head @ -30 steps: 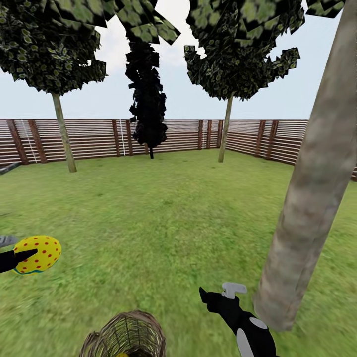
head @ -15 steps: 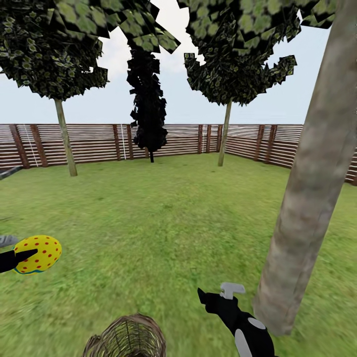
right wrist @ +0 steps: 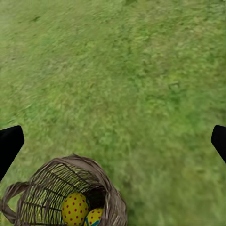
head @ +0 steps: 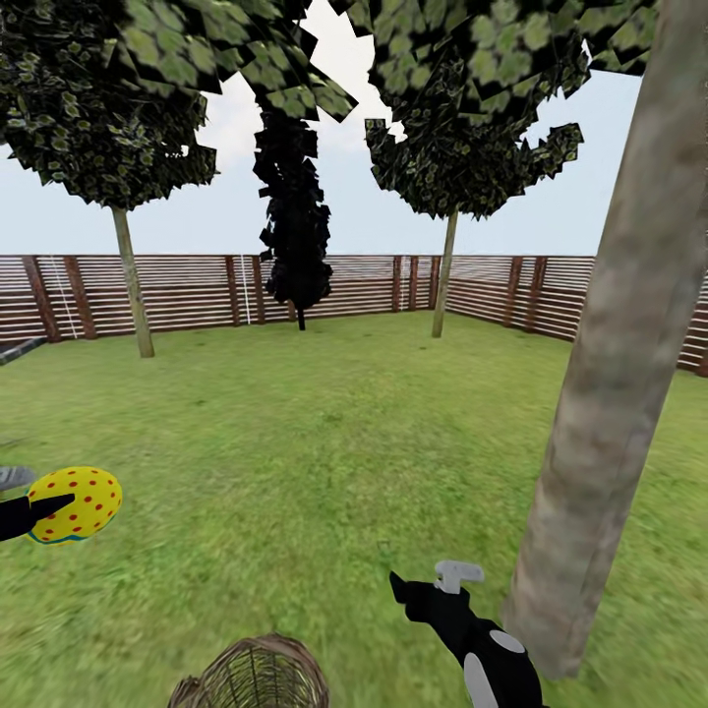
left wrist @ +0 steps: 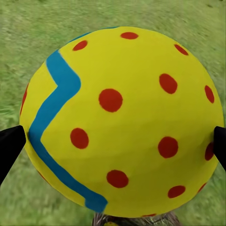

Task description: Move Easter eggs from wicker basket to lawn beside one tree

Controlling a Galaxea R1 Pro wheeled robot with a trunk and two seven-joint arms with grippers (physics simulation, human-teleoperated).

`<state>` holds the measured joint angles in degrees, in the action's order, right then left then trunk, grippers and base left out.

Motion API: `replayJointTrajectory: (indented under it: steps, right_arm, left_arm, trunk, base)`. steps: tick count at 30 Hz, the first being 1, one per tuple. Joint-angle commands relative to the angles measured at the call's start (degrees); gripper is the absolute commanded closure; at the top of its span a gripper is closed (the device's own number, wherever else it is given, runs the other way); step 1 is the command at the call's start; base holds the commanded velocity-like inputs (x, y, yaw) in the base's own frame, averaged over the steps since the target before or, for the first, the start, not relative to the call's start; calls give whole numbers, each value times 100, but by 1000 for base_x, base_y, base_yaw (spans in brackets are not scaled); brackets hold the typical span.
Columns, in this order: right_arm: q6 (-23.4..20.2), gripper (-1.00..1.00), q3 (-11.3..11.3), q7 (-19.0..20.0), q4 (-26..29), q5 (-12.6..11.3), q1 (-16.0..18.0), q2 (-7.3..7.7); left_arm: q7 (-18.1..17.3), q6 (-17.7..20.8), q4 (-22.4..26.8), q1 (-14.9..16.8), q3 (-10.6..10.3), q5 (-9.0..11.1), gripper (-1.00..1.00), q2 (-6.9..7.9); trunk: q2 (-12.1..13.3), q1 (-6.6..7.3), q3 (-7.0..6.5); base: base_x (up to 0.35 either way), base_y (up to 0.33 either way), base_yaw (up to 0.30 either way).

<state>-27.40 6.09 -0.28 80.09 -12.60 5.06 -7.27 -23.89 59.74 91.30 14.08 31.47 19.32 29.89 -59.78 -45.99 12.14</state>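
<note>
- The garden is a wide lawn (head: 324, 433) of mottled green grass, shut in by a brown slatted fence (head: 187, 290) at the far side.
- Several trees stand on it. The nearest tree (head: 610, 374) has a thick grey-brown trunk rising close on the right side of the head view. Two thinner-trunked ones stand far off by the fence, with a narrow, almost black tree (head: 292, 206) between them.
- The wicker basket (right wrist: 66, 195) sits on the grass at the lower edge of the head view, near the thick trunk but apart from it. The right wrist view looks down into it: two yellow eggs (right wrist: 75, 208) lie inside, touching each other.
- The left pincer (head: 44, 506) is at the left edge of the head view, pinching the third egg (left wrist: 122, 120) above the grass. This egg is yellow with red dots and a blue zigzag band, and a dark fingertip presses on each side of it.
- The right pincer (head: 423, 580) hangs over the grass between basket and trunk. Its fingers are spread wide and hold nothing.
- Step in hand, as I judge it: the first egg is out of the basket and is being carried, not yet set down. Two eggs remain.
- The next move calls for bringing the held egg across to the foot of the thick trunk, lowering it to the grass, and opening only when it rests there so it does not roll. The free right pincer is well placed to reach into the basket.
</note>
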Motion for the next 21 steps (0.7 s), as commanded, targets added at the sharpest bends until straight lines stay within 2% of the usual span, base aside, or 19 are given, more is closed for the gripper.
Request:
replayJointTrajectory:
  steps: [1,12,16,21]
  right_arm:
    - [-28,-100,-3,-3,7,-24,4,-2]
    - [-28,-100,-2,-5,-4,-24,2,-2]
    - [-24,-100,41,-6,-8,-24,3,-2]
    - [248,-100,74,1,-10,-31,4,2]
  left_arm:
    - [-54,26,1,7,8,-42,100,0]
    - [-54,26,1,7,8,-41,100,-1]
    - [-54,26,1,7,8,45,100,2]
    - [-54,26,1,7,1,79,100,7]
  trunk:
    - [36,22,-20]
    - [477,263,-315]
    - [638,351,-422]
    - [838,461,-557]
  base:
    - [0,0,0]
    - [0,0,0]
    - [0,0,0]
    - [0,0,0]
